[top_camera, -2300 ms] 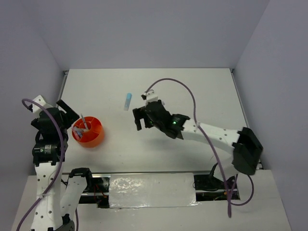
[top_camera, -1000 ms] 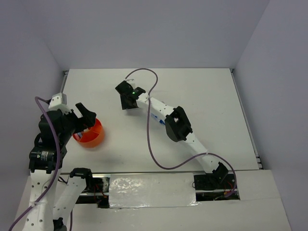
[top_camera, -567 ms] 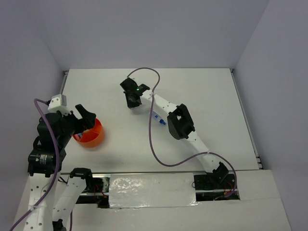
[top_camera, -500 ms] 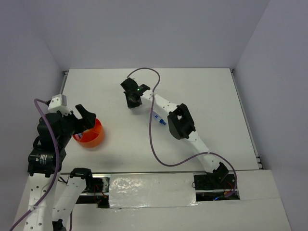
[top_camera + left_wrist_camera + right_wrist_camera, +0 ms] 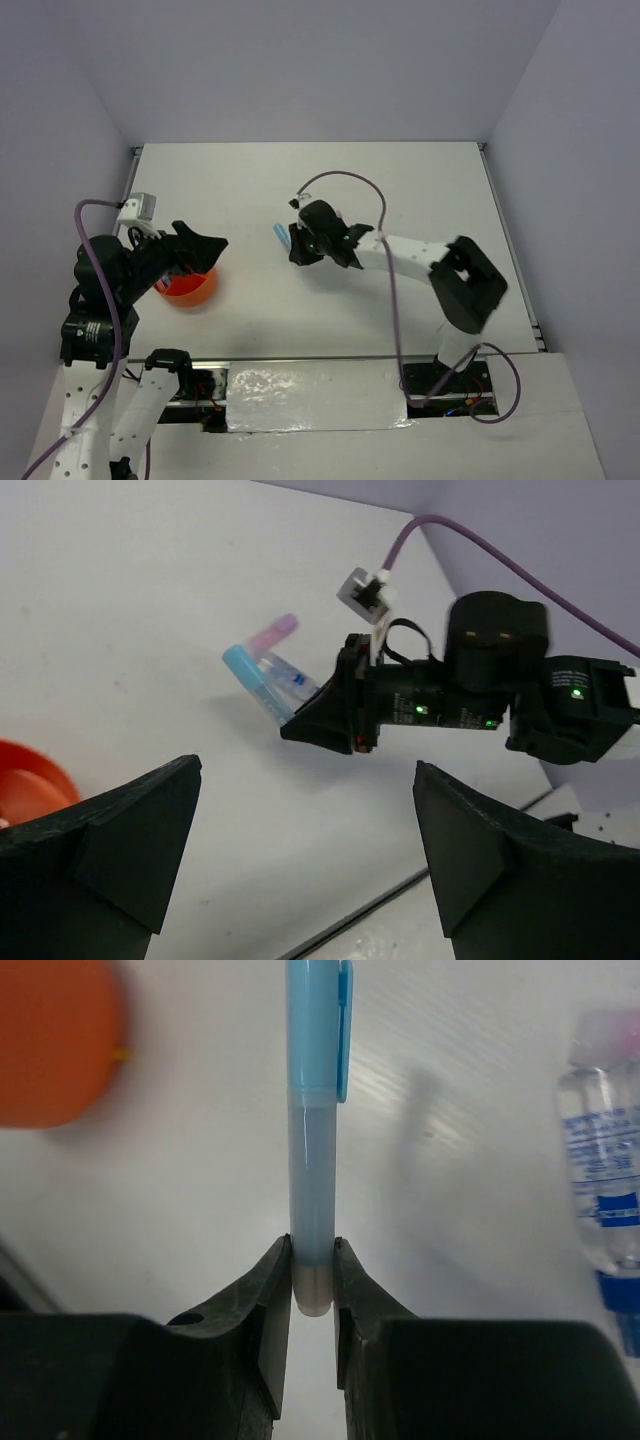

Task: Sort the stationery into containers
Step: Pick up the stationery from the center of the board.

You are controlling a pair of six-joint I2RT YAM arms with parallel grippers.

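top external view shows the white surface (image 5: 400,180) with both arms reaching over it. the left tool (image 5: 205,255) stands spread wide with nothing between its fingers (image 5: 130,820). it hangs high above the orange cup (image 5: 190,287), which sits partly hidden beneath it. the right tool (image 5: 313,1250), well to the right of the cup, is pinched tight on the pale end of a blue pen (image 5: 313,1110). the pen sticks straight out ahead of the tips, capped end farthest away, its shadow on the surface alongside. a clear tube (image 5: 605,1180) with a pink cap lies on the surface just right of that tool, apart from the pen.
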